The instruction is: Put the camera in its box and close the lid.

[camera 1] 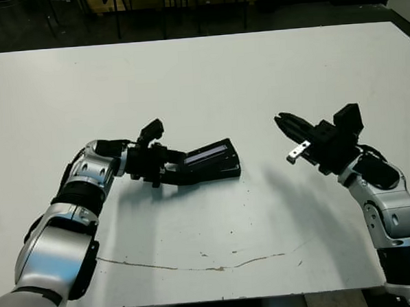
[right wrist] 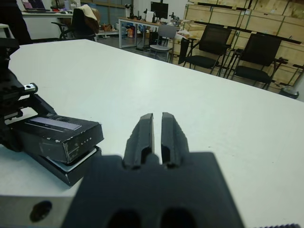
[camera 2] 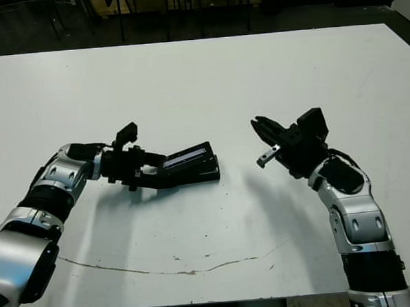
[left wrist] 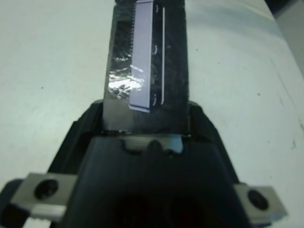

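Holding the lid [camera 1: 208, 155] over the box [camera 1: 223, 172], the left gripper [camera 1: 182, 170] is clenched on the lid's near end, and the lid sits tilted, not yet flat. In the right wrist view the lid rests askew on the lower tray, with a gap showing at one corner. The camera is not visible as a separate thing, so it is probably already inside the box, though this cannot be confirmed. What is left, as it seems, is to press the lid down evenly and let go. The stack lies on the table [camera 1: 201, 71] nearer its front edge, about midway from side to side. The right gripper [camera 1: 284, 124] hangs apart, its fingers pressed together on nothing. Count: one lid, one box, two grippers.
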{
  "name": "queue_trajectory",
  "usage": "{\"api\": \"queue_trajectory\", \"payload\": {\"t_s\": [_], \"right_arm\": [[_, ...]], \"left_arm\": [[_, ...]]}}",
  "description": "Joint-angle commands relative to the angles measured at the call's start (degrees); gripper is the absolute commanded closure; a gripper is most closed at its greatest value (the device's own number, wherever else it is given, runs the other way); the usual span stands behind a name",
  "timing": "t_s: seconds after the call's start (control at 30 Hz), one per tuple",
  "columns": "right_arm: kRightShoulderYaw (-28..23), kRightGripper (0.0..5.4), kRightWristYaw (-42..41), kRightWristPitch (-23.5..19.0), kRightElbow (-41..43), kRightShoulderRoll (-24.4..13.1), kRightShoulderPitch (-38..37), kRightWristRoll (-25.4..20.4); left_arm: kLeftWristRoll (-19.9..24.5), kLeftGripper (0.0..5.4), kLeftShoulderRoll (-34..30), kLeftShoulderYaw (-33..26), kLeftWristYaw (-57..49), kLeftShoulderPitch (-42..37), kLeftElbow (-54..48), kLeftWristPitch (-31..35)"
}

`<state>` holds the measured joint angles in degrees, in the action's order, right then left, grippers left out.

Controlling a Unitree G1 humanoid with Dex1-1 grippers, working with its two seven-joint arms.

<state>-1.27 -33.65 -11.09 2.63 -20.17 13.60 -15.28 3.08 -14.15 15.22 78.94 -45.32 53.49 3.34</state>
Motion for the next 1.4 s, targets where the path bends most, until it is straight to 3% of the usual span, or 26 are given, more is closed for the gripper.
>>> {"api": "queue_trajectory", "payload": {"t_s": [0.03,0.27,0.8,1.13,1.4], "right_arm": [[0.07,5.40,0.35,-0.42,-0.44,-0.23,-0.81,0.47],[-0.32,5.40,-0.50,0.38,-1.15,-0.25,-0.98,-0.24],[-0.25,5.40,-1.17,1.85,-2.49,-0.32,-0.76,-0.43],[-0.11,5.40,-1.67,1.82,-2.26,-0.63,-0.73,-0.57],[-0.13,5.40,-1.64,1.87,-2.18,-0.54,-0.64,-0.39]], "left_arm": [[-2.96,2.70,2.64,3.29,-0.06,0.92,0.30,2.62],[-5.78,2.70,4.15,6.25,0.33,-1.79,1.72,2.84],[-11.07,2.70,7.49,9.05,-0.69,-6.48,8.55,-4.22],[-12.99,2.70,5.18,10.47,-0.69,-5.78,8.38,-5.73],[-15.61,1.24,1.40,12.77,-1.20,-4.67,7.75,-9.51]]}}
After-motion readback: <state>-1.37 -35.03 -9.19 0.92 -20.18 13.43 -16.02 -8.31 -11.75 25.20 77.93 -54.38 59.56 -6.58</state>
